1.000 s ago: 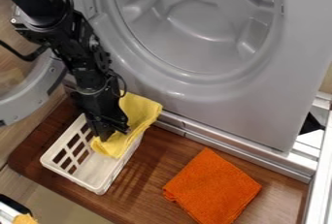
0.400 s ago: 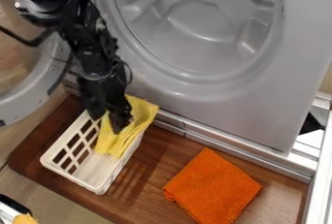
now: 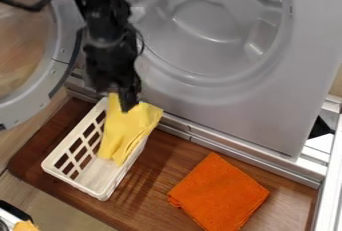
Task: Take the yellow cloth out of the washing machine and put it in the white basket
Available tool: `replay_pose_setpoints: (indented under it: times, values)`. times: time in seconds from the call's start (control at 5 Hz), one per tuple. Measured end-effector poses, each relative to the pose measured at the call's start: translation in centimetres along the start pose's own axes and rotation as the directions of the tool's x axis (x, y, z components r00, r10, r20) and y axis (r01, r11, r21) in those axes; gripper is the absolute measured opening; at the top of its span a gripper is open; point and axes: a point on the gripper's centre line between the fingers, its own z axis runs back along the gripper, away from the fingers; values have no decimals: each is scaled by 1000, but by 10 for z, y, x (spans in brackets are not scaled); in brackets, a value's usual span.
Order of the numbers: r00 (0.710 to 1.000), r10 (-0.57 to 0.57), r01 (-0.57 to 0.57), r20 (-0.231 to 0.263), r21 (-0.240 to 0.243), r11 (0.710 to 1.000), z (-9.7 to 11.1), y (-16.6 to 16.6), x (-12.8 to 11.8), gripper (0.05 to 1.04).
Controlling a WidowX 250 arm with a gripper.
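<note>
Hanging the gripper [image 3: 116,97] at 9 o'clock against the yellow cloth [image 3: 127,130], leaving no way of telling whether wide, narrow or holding. Keeping the yellow cloth mainly inside the white basket [image 3: 63,166] at 8 o'clock, partly over its rim. Supporting the basket and, at 5 o'clock, the orange cloth [image 3: 219,192] on brown wood [image 3: 152,185]. Facing the washing machine [image 3: 254,115] at 1 o'clock. Cutting off its open door [image 3: 59,77] at 10 o'clock; hiding the basket's upper end under cloth.

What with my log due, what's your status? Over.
Gripper at upper edge of yellow cloth. Cloth partly in white basket, partly over its rim. Orange cloth apart from basket, not in the way.
</note>
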Motion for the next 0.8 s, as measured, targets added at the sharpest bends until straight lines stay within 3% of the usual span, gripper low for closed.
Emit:
replay_pose_setpoints:
  times: [0.2, 0.8]
  values:
    - [998, -2, 2, 65, -4, 1000, 25, 1, 11, 1000]
    - [998, 5, -5, 68, -3, 1000, 26, 3, 10, 1000]
